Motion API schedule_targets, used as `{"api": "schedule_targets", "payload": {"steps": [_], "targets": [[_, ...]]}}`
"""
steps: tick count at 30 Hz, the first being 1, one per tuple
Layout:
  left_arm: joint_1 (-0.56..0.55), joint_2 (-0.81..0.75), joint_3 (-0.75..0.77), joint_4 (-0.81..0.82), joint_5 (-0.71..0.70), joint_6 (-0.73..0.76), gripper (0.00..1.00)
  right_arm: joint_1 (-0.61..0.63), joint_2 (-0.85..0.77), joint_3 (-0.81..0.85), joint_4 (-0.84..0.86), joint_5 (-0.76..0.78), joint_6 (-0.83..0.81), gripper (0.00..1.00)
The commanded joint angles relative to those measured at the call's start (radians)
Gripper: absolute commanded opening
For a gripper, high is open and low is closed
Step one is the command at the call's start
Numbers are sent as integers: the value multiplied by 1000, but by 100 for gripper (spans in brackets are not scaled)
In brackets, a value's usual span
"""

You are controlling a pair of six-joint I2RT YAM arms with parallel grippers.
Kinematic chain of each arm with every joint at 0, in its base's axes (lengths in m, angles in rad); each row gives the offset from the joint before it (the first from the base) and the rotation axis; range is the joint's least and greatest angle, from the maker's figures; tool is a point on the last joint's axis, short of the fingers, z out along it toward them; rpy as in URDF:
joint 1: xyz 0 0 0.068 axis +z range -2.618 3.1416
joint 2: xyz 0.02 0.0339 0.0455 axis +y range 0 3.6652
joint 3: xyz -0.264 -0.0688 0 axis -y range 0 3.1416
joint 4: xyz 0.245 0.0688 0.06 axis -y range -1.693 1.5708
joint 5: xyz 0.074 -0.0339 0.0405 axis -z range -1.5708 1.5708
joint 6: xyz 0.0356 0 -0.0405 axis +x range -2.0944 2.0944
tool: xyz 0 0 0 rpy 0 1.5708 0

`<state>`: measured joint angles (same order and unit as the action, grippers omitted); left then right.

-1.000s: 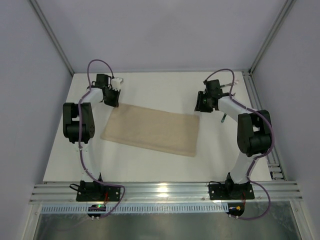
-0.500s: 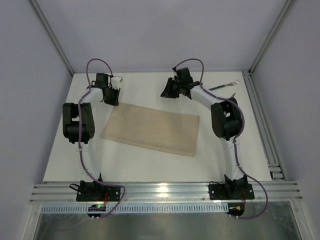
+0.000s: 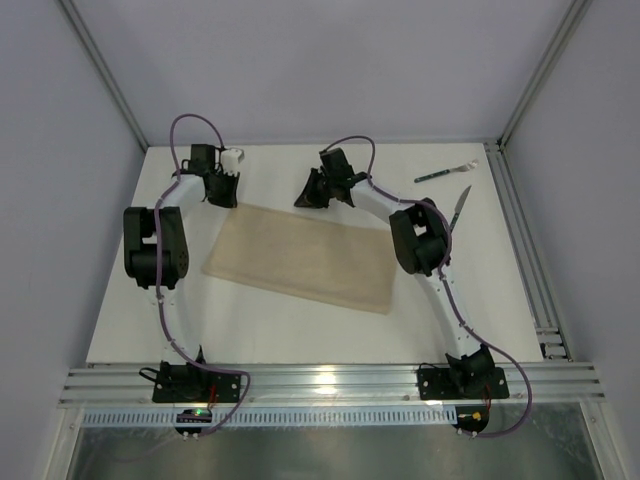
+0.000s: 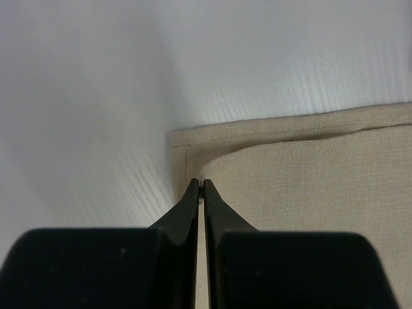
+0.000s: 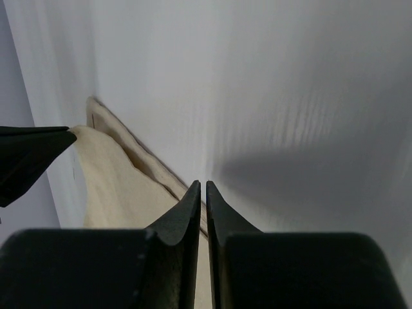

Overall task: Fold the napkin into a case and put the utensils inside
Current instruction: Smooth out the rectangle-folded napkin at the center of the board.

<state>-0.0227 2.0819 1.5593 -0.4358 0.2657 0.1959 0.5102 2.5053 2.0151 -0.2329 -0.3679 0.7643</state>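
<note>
Right arm point(image 3: 420, 240) has swung left from the far right of the white table point(image 3: 300, 335) to the far edge of the cloth. Its jaws have gone from roughly half open to almost closed. Left arm point(image 3: 145, 245) and the cloth haven't shifted.

Nearest: plain beige-tan cloth napkin point(image 3: 300, 258), flat mid-table, folded to an oblong and slightly skewed. Left wrist view shows two layers at its far-left corner point(image 4: 309, 167), with the top layer set back from the hemmed lower one.

Left jaws: closed, tips meeting right at the top layer's corner. Can't tell if any fabric is pinched.

Right jaws: only a sliver of gap between the tips, down at the napkin's far edge point(image 5: 116, 174), well right of the left jaws. Can't tell if they have cloth.

Further right, well clear of the napkin: slim silver-bladed knife with dark green handle point(image 3: 460, 206), lying on the table just beside the right arm's elbow. Beyond it, near the far-right corner, is the matching green-handled fork point(image 3: 445, 173). Neither is touched.
</note>
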Motion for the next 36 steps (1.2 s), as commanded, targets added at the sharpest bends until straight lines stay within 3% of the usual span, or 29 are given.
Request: {"api": "schedule_targets", "payload": {"steps": [1,23,36], "targets": [[-5,-42,25,46,24,-15,0,14,61,106,-48,15,33,10],[-6,-28,99,39,50,-24,0,39,90,154,-135,-16,-19,4],[-16,135,245,-27,15,-23,0,40,78,163,-152,7,-51,4]]}}
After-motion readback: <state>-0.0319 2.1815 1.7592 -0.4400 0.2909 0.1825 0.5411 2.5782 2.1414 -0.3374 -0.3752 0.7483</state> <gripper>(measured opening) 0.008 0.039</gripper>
